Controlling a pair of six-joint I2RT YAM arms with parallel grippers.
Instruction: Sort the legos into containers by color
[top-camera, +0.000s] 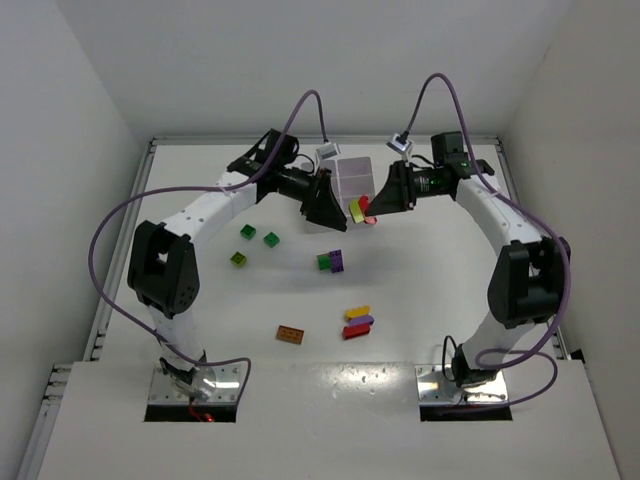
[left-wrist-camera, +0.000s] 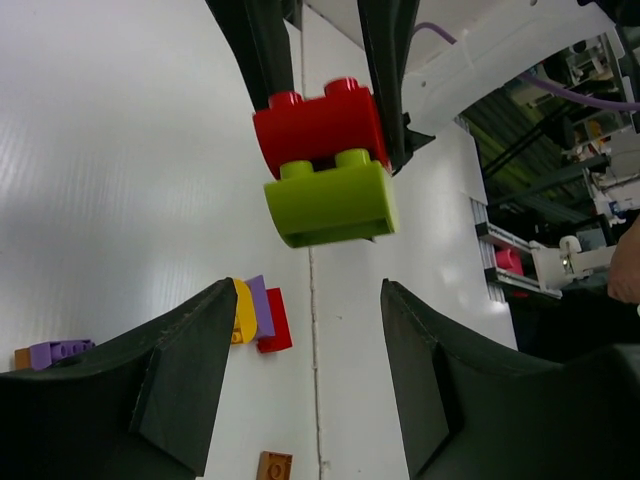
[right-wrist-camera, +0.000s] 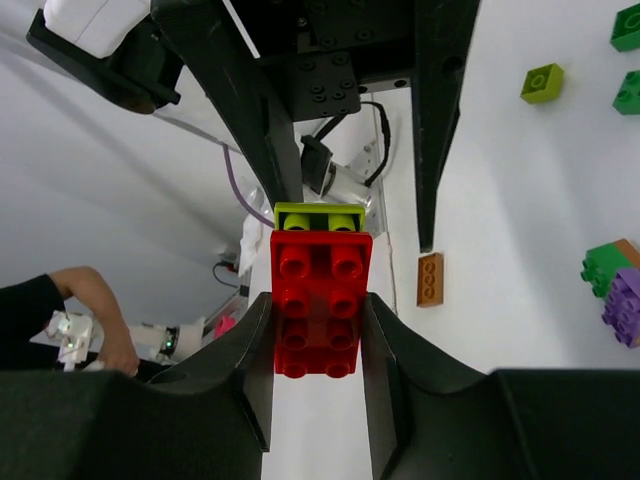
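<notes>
Right pincer (right-wrist-camera: 318, 305): closed on the red lego (right-wrist-camera: 320, 345), one finger pressed to each side, holding it up off the table (top-camera: 430, 290).
Lime lego (left-wrist-camera: 332, 205): stuck to the red one, poking out past the right fingers toward the left arm.
Left pincer (left-wrist-camera: 308, 290): jaws apart, facing the pair head-on; near the lime lego, and as far as I can see not touching it.
In the way: from above, the left pincer's black fingers stand just in front of the tray's near-left side.
Loose on the table: a green lego (top-camera: 246, 232), a second green lego (top-camera: 271, 239) and a loose lime lego (top-camera: 239, 258) to the left; a green-and-purple pair (top-camera: 331, 261) in the middle; nearer the bases, a yellow, purple and red stack (top-camera: 358, 322) and an orange-brown lego (top-camera: 291, 333).
Arms: both stretch forward and bend inward, so the pincers meet nose to nose (cables looping overhead).
Tray (top-camera: 352, 178): pale, at the far middle, just behind the pincers; I cannot tell what lies in it.
</notes>
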